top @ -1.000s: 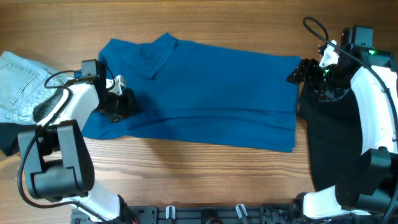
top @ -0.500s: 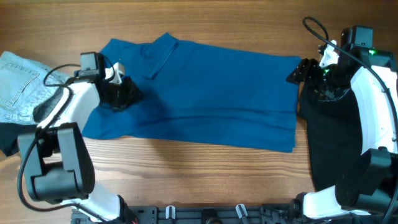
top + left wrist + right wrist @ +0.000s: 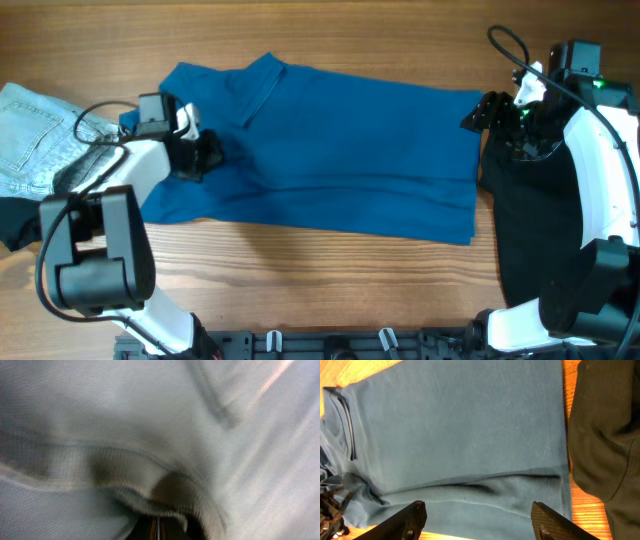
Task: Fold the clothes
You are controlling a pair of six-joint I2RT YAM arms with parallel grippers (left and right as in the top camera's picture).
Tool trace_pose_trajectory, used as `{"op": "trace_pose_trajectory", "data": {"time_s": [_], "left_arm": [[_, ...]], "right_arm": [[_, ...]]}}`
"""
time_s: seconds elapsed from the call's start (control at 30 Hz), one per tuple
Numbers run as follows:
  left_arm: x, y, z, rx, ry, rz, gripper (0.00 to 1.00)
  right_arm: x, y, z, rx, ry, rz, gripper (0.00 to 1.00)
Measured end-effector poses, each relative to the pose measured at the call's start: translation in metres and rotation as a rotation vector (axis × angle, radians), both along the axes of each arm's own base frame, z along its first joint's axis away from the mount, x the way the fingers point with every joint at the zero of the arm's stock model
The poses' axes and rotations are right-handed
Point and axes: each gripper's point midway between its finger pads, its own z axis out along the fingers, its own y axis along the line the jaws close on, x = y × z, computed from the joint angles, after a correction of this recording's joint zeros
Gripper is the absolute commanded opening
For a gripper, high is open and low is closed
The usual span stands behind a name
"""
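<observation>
A blue polo shirt (image 3: pixel 330 150) lies spread across the table, collar at the far left and hem at the right. My left gripper (image 3: pixel 205 157) sits on the shirt's left sleeve area and is shut on a bunch of its fabric; the left wrist view is filled with blurred close-up cloth (image 3: pixel 150 435). My right gripper (image 3: pixel 480 112) is open and empty above the shirt's far right corner. In the right wrist view its fingers (image 3: pixel 480 522) spread wide over the shirt (image 3: pixel 455 435).
A light denim garment (image 3: pixel 30 135) lies at the left edge. A black garment (image 3: pixel 540 230) lies at the right, beside the shirt's hem, and also shows in the right wrist view (image 3: pixel 605 435). Bare wood table (image 3: pixel 330 270) runs along the front.
My left gripper has moved a little toward the far side of the table over the shirt's left side, taking the fabric with it. The right arm has not moved.
</observation>
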Motion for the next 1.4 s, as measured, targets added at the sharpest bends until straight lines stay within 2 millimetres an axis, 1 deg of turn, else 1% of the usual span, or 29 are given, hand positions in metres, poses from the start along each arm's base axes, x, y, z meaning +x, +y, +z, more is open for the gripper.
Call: {"op": "trace_pose_trajectory", "data": {"time_s": [0.1, 0.17, 0.23, 0.27, 0.33, 0.4, 0.43, 0.53, 0.6, 0.67, 0.73, 0.77, 0.8, 0.83, 0.87, 0.9, 0.93, 1.0, 1.03, 1.07, 1.13, 1.17, 1.2, 1.23, 1.27, 1.3, 1.33, 1.37, 1.4], "left_arm": [[0.026, -0.025, 0.018, -0.069, -0.100, -0.012, 0.06], [0.036, -0.025, 0.032, -0.084, -0.124, 0.001, 0.06], [0.026, -0.016, 0.042, -0.071, -0.074, 0.027, 0.04], [0.017, -0.008, 0.045, -0.053, -0.034, 0.043, 0.04], [-0.016, 0.025, 0.045, 0.032, 0.093, 0.114, 0.04], [-0.034, 0.052, 0.039, 0.108, 0.164, 0.165, 0.04], [-0.036, 0.065, 0.037, 0.145, 0.169, 0.184, 0.04], [-0.005, 0.087, 0.034, 0.216, 0.055, 0.209, 0.04], [0.018, 0.092, 0.025, 0.230, -0.017, 0.215, 0.11], [0.021, 0.088, 0.020, 0.205, -0.013, 0.201, 0.24], [0.016, 0.079, 0.029, 0.174, 0.029, 0.157, 0.33], [0.025, 0.072, 0.052, 0.166, 0.013, 0.110, 0.41], [0.035, 0.068, 0.067, 0.173, -0.020, 0.083, 0.44], [0.053, 0.060, 0.095, 0.191, -0.104, 0.029, 0.46], [0.067, 0.048, 0.115, 0.200, -0.174, -0.012, 0.47], [0.075, 0.033, 0.129, 0.205, -0.228, -0.055, 0.47], [0.080, 0.017, 0.135, 0.211, -0.267, -0.103, 0.47], [0.087, -0.008, 0.128, 0.215, -0.289, -0.173, 0.47], [0.093, -0.023, 0.110, 0.214, -0.279, -0.212, 0.46], [0.096, -0.030, 0.093, 0.213, -0.258, -0.230, 0.45], [0.099, -0.036, 0.056, 0.215, -0.208, -0.260, 0.44], [0.098, -0.036, 0.048, 0.216, -0.194, -0.267, 0.43], [0.094, -0.037, 0.020, 0.231, -0.136, -0.278, 0.44], [0.091, -0.038, 0.007, 0.244, -0.108, -0.285, 0.43], [0.090, -0.039, 0.000, 0.255, -0.096, -0.293, 0.43], [0.091, -0.040, 0.000, 0.265, -0.101, -0.295, 0.43], [0.091, -0.040, 0.000, 0.272, -0.100, -0.296, 0.39], [0.090, -0.039, 0.000, 0.275, -0.098, -0.297, 0.30], [0.090, -0.038, 0.000, 0.280, -0.098, -0.297, 0.15]], "right_arm": [[0.001, 0.000, 0.000, 0.000, -0.003, 0.000, 0.72], [0.001, 0.000, 0.000, 0.000, -0.003, 0.000, 0.73], [0.001, 0.000, 0.000, -0.001, -0.003, 0.000, 0.76], [0.001, 0.000, 0.000, 0.000, -0.003, -0.002, 0.76], [0.001, 0.000, 0.000, 0.000, -0.003, -0.003, 0.76], [0.001, 0.000, 0.000, 0.000, -0.004, -0.003, 0.76], [0.001, 0.000, 0.000, 0.000, -0.004, -0.003, 0.76], [0.004, -0.001, 0.001, -0.002, -0.015, -0.003, 0.76], [0.008, -0.002, 0.002, -0.006, -0.033, -0.003, 0.77], [0.017, -0.003, 0.005, -0.013, -0.074, -0.003, 0.78], [0.031, -0.005, 0.010, -0.022, -0.137, -0.002, 0.79], [0.040, -0.007, 0.015, -0.027, -0.183, -0.001, 0.79], [0.044, -0.007, 0.017, -0.029, -0.202, -0.001, 0.79], [0.048, -0.008, 0.019, -0.031, -0.223, 0.001, 0.79], [0.050, -0.008, 0.020, -0.032, -0.231, 0.001, 0.79], [0.050, -0.008, 0.020, -0.031, -0.230, -0.002, 0.79], [0.049, -0.007, 0.019, -0.027, -0.223, -0.006, 0.79], [0.045, -0.007, 0.018, -0.021, -0.202, -0.013, 0.79], [0.043, -0.006, 0.017, -0.018, -0.193, -0.016, 0.79], [0.043, -0.006, 0.017, -0.017, -0.191, -0.016, 0.79], [0.042, -0.006, 0.016, -0.015, -0.186, -0.019, 0.79], [0.042, -0.006, 0.016, -0.015, -0.186, -0.019, 0.79], [0.042, -0.006, 0.016, -0.015, -0.186, -0.019, 0.79], [0.042, -0.006, 0.016, -0.015, -0.186, -0.019, 0.79], [0.042, -0.006, 0.016, -0.015, -0.186, -0.019, 0.79], [0.042, -0.006, 0.016, -0.015, -0.185, -0.019, 0.79], [0.042, -0.006, 0.016, -0.015, -0.185, -0.019, 0.79], [0.042, -0.006, 0.016, -0.015, -0.185, -0.019, 0.79], [0.042, -0.006, 0.016, -0.014, -0.185, -0.019, 0.79]]}}
